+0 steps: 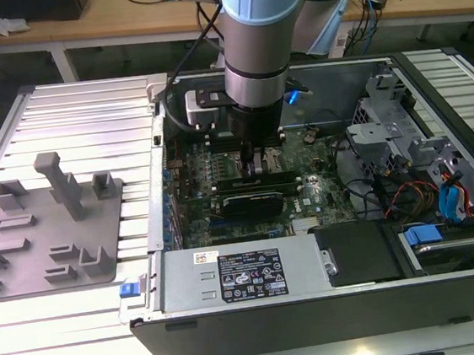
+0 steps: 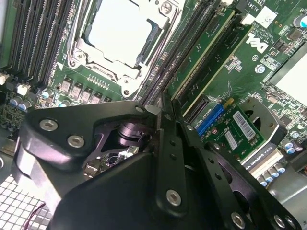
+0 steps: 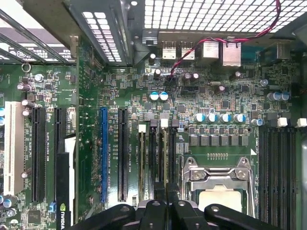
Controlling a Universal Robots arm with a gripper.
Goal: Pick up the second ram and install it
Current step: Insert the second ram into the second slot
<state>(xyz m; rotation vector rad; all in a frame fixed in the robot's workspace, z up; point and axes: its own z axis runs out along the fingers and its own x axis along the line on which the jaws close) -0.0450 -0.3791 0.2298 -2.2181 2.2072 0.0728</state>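
In the exterior view my gripper (image 1: 253, 169) reaches down into the open computer case onto the memory slots of the motherboard (image 1: 306, 191). In both wrist views the gripper (image 2: 165, 106) (image 3: 166, 203) has its fingers pressed together on the top edge of the second ram (image 2: 204, 55) (image 3: 164, 153). This thin green board stands upright in a slot beside the CPU socket (image 2: 120, 33) (image 3: 220, 191). A similar green board (image 2: 220, 67) stands in a slot close alongside it.
The grey holder plate (image 1: 53, 239) with upright posts lies on the ribbed table at the exterior view's left. A black oblong card (image 1: 252, 201) sits just in front of the gripper. The power supply (image 1: 239, 275) and the drive cage (image 1: 384, 128) hem in the board.
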